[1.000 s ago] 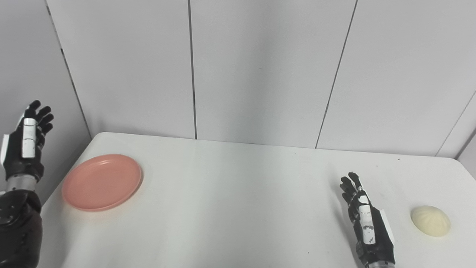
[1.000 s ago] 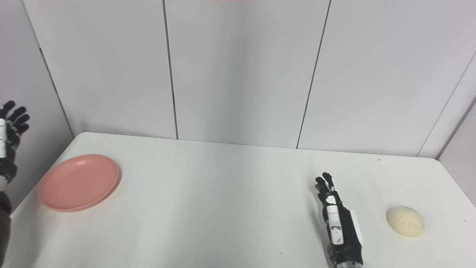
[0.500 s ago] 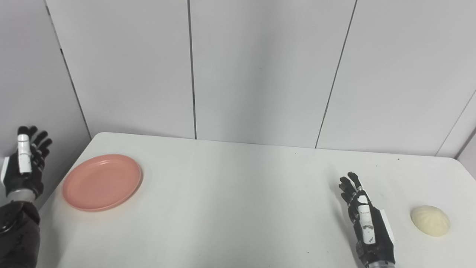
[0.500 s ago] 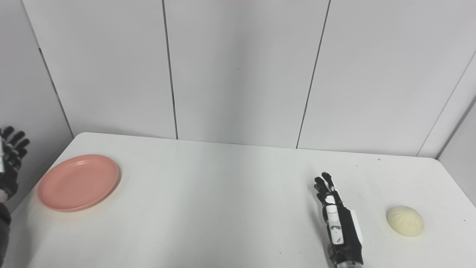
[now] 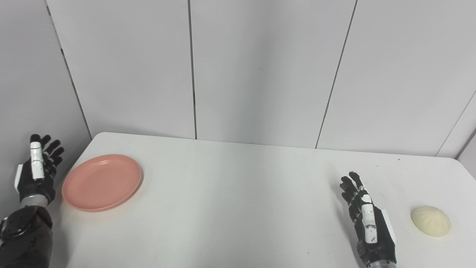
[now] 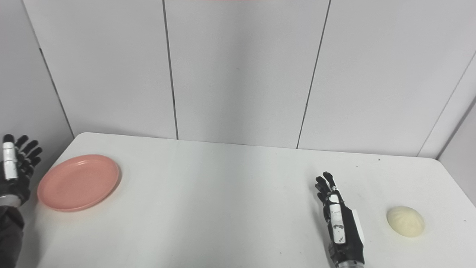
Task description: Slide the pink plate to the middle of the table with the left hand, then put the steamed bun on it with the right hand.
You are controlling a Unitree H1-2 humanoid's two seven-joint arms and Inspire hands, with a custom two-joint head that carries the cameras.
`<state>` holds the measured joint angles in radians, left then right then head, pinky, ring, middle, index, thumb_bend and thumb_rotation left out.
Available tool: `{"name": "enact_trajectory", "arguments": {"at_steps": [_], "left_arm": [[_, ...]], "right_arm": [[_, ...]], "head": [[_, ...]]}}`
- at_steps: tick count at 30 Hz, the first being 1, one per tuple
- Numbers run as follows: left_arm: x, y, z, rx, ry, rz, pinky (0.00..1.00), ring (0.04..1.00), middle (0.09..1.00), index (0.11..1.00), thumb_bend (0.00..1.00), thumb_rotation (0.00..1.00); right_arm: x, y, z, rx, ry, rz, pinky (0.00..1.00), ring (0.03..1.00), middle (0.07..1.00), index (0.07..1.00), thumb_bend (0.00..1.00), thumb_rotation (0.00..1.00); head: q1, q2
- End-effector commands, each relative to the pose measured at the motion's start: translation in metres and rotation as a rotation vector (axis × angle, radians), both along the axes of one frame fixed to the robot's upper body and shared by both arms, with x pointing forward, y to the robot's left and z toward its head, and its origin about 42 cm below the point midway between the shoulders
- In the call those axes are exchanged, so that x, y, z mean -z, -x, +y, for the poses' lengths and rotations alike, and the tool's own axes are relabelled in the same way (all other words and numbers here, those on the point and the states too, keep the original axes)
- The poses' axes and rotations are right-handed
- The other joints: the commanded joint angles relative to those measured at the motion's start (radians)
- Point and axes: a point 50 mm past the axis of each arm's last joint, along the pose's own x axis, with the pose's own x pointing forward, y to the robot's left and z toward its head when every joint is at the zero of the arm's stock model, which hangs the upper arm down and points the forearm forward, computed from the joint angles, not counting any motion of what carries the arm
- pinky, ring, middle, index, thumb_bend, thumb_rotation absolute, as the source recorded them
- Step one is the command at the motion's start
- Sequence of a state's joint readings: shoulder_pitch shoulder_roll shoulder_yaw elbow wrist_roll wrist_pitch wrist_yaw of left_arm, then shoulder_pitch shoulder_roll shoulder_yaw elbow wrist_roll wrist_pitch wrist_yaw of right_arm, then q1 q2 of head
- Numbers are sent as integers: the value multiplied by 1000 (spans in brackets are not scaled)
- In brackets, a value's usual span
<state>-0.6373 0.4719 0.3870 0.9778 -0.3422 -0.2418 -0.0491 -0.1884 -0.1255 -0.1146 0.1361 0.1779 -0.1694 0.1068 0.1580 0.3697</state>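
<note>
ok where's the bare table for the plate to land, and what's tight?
Free: the whole middle of the table, between the plate on the left and the right hand. Tighter: the narrow strip between the right hand and the bun, and the left edge, where the left hand sits just beside the plate's rim.

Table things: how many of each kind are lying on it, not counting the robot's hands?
Pink plate: 1
Steamed bun: 1
Total: 2 things on the white table
</note>
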Motion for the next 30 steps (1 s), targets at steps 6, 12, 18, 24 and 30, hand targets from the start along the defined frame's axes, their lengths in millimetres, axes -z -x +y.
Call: {"name": "enact_trajectory", "arguments": {"at_steps": [6,12,18,24,30], "left_arm": [[-26,-6,14,-3,-55,-50,952,874,869,889,756,946],[-22,-7,9,10,-42,-38,909,852,839,856,805,911],[-17,-8,-2,49,-27,-40,906,842,831,860,791,901],[-8,-5,-11,73,-26,-21,876,822,817,841,784,903],[-1,-4,-20,113,-14,-16,892,835,827,842,791,898]], "right_arm": [[26,15,-6,13,-3,58,969,928,911,935,805,985],[26,15,-4,12,-2,53,981,934,914,937,805,980],[24,15,-3,14,-2,49,978,931,913,933,805,981],[25,15,-3,18,-8,48,970,926,908,929,804,970],[24,15,-3,19,0,51,969,926,910,931,806,981]], "head": [[-3,4],[-9,6],[-14,10],[-15,14],[-17,15]]}}
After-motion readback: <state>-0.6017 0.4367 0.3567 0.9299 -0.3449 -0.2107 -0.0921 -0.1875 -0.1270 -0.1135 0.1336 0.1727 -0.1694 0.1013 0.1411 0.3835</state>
